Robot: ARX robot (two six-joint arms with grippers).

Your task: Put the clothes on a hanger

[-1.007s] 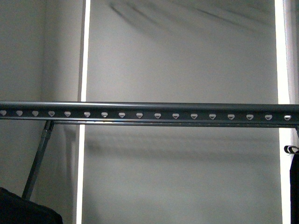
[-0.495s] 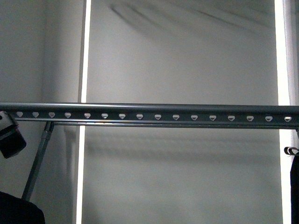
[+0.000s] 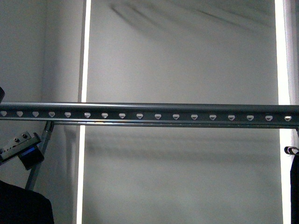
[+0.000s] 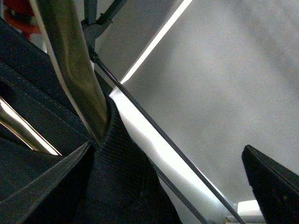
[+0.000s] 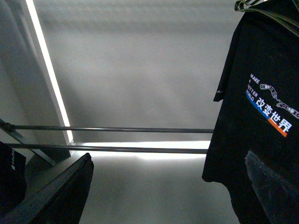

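Observation:
The hanger (image 3: 159, 114) is a dark grey rail with a row of pale holes, running across the front view on slanted legs (image 3: 38, 154). My left gripper (image 4: 163, 186) is open. A dark navy garment with a ribbed collar (image 4: 117, 186) lies against its one finger (image 4: 42, 186), with a glossy tan curved bar (image 4: 70, 60) inside the collar. Part of my left arm (image 3: 21, 149) shows under the rail at the left edge. My right gripper (image 5: 163, 196) is open and empty, beside a black printed T-shirt (image 5: 261, 107).
A dark cloth (image 3: 23, 205) sits at the bottom left of the front view. A black garment on a hook (image 3: 293, 186) hangs at the right edge. Two thin rods (image 5: 117, 129) cross the right wrist view. A grey wall with bright vertical strips (image 3: 83, 56) stands behind.
Part of my left arm came into the front view at the left edge, then dropped lower below the rail. The dark cloth at bottom left shifted slightly. The rail has not moved.

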